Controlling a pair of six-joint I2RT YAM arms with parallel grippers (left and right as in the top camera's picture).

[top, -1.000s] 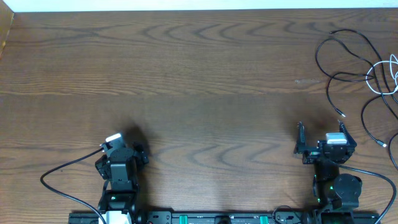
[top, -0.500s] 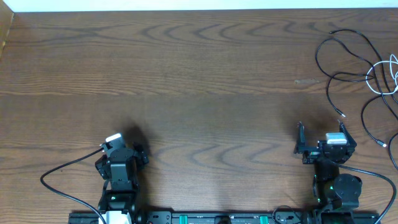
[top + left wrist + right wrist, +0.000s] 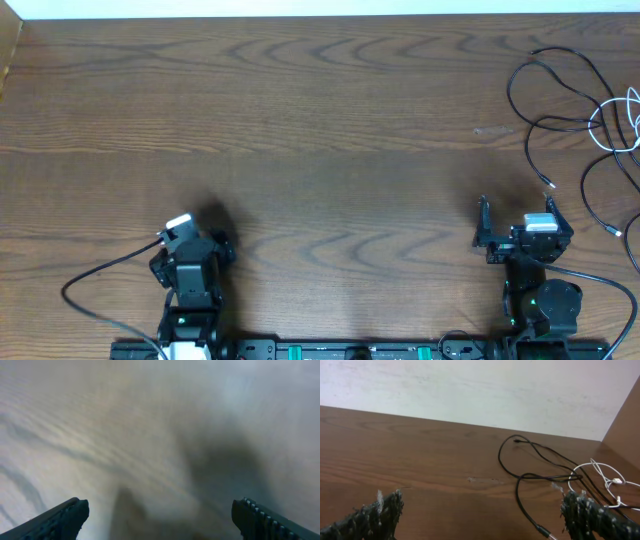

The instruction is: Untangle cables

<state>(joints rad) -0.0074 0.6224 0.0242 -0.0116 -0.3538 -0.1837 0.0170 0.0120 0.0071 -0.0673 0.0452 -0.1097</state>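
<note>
The right claw (image 3: 515, 212) stands wide and empty. The cables (image 3: 597, 122) lie tangled on the counter (image 3: 320, 130), ahead of it and to its right, well apart. The left claw (image 3: 160, 517) is also wide and empty, with the cables far off to its right.

The desk (image 3: 300, 120) is bare on its left and middle part, and jaws can pass freely there. The cables (image 3: 565, 100) lie looped at the far right; one black end comes near the right gripper (image 3: 515, 218). A pale wall (image 3: 470, 385) closes the far edge, and a wooden panel (image 3: 626, 420) closes the right side.
</note>
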